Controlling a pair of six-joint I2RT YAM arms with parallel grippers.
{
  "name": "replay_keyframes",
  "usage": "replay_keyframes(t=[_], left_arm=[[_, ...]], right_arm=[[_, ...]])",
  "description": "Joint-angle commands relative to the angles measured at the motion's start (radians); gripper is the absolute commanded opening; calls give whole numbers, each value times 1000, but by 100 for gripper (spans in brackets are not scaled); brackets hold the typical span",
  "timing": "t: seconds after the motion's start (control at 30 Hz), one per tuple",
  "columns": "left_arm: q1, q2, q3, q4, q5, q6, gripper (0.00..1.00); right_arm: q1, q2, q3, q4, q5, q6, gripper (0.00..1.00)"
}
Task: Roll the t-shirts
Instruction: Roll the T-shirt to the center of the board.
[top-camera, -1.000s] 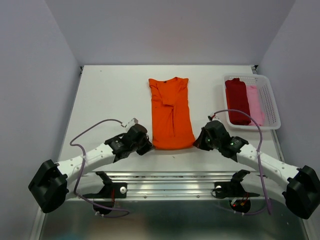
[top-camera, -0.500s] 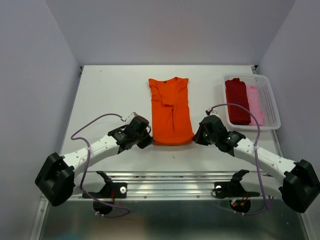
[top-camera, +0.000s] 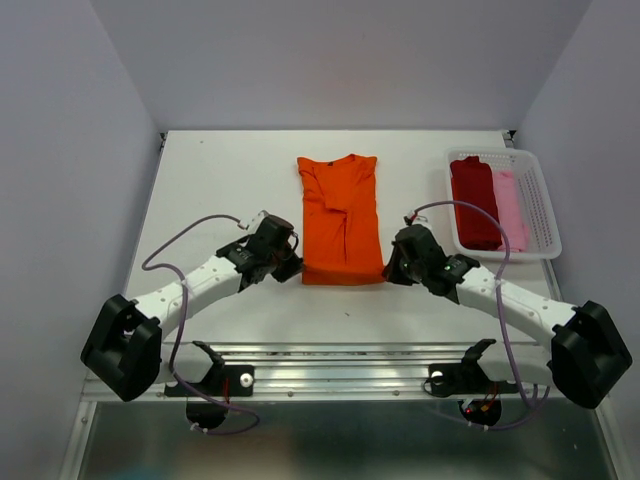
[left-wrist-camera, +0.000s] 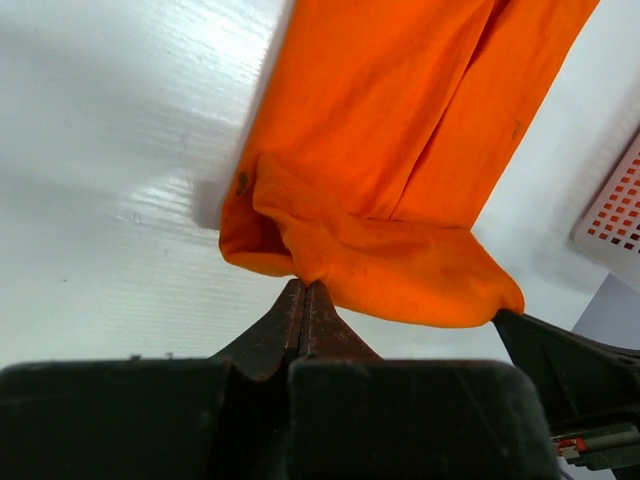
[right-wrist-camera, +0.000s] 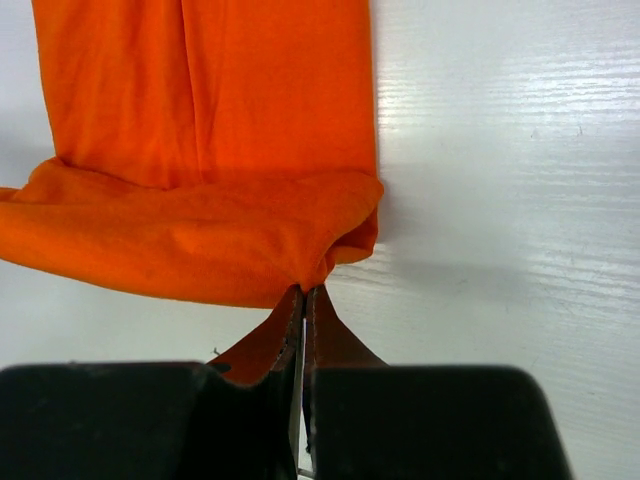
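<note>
Overhead unclear; wrist views show fingers (left-wrist-camera: 283, 328) pinching t-shirt (left-wrist-camera: 400, 140).

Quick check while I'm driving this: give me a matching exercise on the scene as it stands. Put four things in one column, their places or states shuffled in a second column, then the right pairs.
Column one
1. orange t-shirt
2. dark red t-shirt
3. pale pink t-shirt
4. left gripper

Column two
A. bundled in the white mesh basket, on its right side
B. shut on the left corner of a hem
C. spread on the middle of the table, near hem curled over
D. bundled in the basket, on its left side

Pairs: 1-C, 2-D, 3-A, 4-B
</note>
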Motion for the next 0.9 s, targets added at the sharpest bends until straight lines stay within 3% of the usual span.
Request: replay_keyframes(t=[0.0,0.33,0.4,0.5,0.6,0.63,0.67,0.7,0.77,0.83,0.87], left_arm=[[29,37,62,34,-11,53,0],[57,169,134,80,-5,94,0],[61,195,149,85,-13,100,0],[81,230,166,105,-16,113,0],[89,270,203,74,-49,113,22],[95,273,209,74,-57,116,35],[96,278,220,83,-69,120,52],[98,284,227,82,-79,125,57],[101,287,270,59,-103,148,64],[101,270,305,33,-143,171,64],[101,258,307,29,-157,174,64]], right_arm=[[8,21,56,48,49,-22,1],[-13,114,102,84,64,-56,3],[-22,126,110,97,61,-59,6],[-33,157,129,116,61,-64,22],[-45,174,149,125,78,-73,36],[-58,177,165,125,83,-74,42],[-68,180,171,127,86,-76,43],[-68,180,179,125,89,-79,43],[-68,159,199,125,96,-87,54],[-68,131,203,125,107,-97,64],[-68,116,203,124,107,-103,64]])
